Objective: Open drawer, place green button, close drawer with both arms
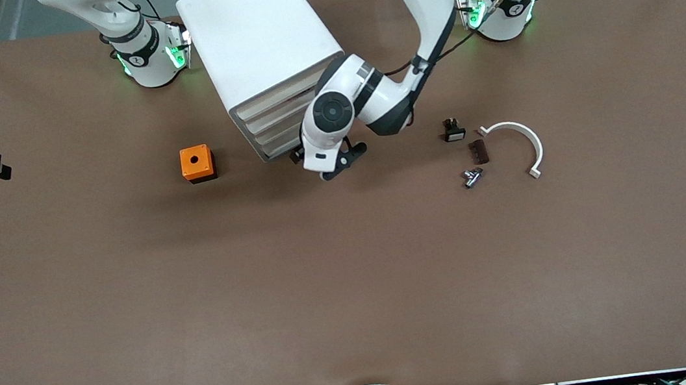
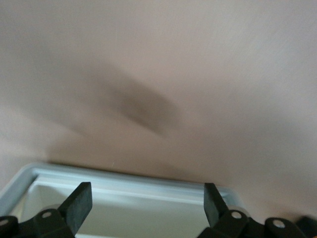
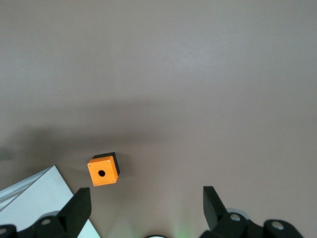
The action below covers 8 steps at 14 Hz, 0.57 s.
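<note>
At the cabinet [image 1: 259, 46] front, the left gripper [image 2: 147, 204] spreads wide at a drawer [image 2: 124, 198] rim; which drawer, unclear; right gripper [image 3: 146, 206], wide, waits high off to the side of the orange box [image 3: 103, 171]; green button unseen.

We see an orange box [image 1: 197, 163] with a hole in its top sitting on the brown table [image 1: 356, 295], toward the right arm's end. Toward the left arm's end we spot a cluster: a black button with a white cap [image 1: 454, 130], a small dark brown block [image 1: 479, 151] just beside it, a little metal fitting [image 1: 472, 176] nearer the front edge, and a white curved bracket [image 1: 520, 144] arcing close by them.
</note>
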Available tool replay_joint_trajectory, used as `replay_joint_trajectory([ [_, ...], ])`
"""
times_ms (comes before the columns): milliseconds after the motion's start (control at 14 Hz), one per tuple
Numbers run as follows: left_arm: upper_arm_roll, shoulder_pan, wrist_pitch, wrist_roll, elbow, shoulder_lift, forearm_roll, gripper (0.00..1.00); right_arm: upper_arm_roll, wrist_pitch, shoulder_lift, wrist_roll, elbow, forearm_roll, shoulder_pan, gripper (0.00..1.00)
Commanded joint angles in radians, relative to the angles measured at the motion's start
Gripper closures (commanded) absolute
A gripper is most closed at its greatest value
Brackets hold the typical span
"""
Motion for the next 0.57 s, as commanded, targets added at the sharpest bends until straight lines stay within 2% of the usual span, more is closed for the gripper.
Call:
replay_joint_trajectory([
  [0,0.013,0.100,-0.092,0.005,0.052,-0.080,0.080,0.01,0.010,0.083,-0.090,0.013,-0.104,0.012,-0.010,0.00],
  [143,0.011,0.158,-0.233,0.013,0.119,-0.109,0.224,0.01,0.012,0.122,-0.121,0.005,-0.144,0.009,-0.008,0.00],
  [286,0.010,0.201,-0.336,0.081,0.127,-0.170,0.350,0.01,0.012,0.117,-0.133,0.004,-0.150,0.009,-0.008,0.00],
  [500,0.010,0.324,-0.481,0.320,0.126,-0.276,0.361,0.01,0.012,0.134,-0.162,0.005,-0.190,0.009,-0.008,0.00],
])
